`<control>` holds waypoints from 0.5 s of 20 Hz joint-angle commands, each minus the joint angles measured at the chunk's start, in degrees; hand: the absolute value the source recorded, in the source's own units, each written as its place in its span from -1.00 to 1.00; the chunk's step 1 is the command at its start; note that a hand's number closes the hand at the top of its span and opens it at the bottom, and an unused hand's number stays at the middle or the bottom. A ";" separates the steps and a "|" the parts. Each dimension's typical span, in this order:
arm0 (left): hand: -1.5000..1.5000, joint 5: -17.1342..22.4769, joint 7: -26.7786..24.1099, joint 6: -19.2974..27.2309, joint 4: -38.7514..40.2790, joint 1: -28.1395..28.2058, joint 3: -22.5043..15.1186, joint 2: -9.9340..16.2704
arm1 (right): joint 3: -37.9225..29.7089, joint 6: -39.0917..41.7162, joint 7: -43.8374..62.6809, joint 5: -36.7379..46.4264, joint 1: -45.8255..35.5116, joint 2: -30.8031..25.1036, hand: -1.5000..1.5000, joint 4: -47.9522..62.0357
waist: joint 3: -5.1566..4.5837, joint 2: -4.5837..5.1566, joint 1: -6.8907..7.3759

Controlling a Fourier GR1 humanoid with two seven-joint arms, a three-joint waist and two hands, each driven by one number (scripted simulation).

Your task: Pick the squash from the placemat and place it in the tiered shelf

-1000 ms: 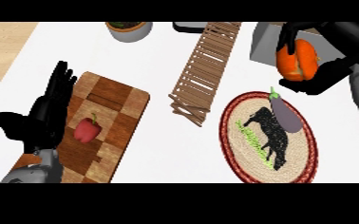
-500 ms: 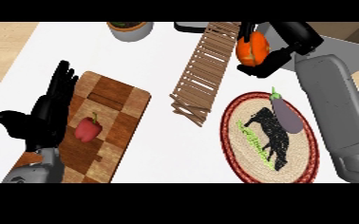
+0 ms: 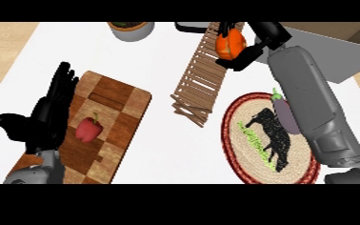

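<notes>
so my right hand fingers are curled round the squash, already off the placemat, hovering over the tiered shelf at 12 o'clock, just gotta set it down.

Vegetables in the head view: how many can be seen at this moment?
3. An orange squash in the right hand over the tiered shelf, a red bell pepper on the cutting board, an eggplant on the placemat, partly hidden.
</notes>
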 commanded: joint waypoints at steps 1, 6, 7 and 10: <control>0.00 0.90 -1.39 -0.90 2.18 -1.41 1.51 0.76 | -2.66 0.57 -0.85 -1.79 -2.04 1.12 1.00 8.20 | 0.00 0.18 0.15; 0.00 -0.69 0.68 -0.03 1.56 -3.71 0.36 0.34 | -1.40 -0.82 -2.16 1.25 -8.79 2.80 -1.00 16.77 | 0.01 0.31 0.50; 0.00 -2.61 1.16 1.70 1.30 -2.76 -1.92 -1.74 | -2.39 1.41 -3.67 0.69 -10.42 0.49 -1.00 18.72 | 0.03 0.41 0.73; 0.00 -0.91 2.48 0.12 -3.79 1.00 -0.93 -0.61 | -2.91 2.90 -3.37 -0.70 -9.13 2.06 -1.00 17.43 | 0.02 0.01 0.28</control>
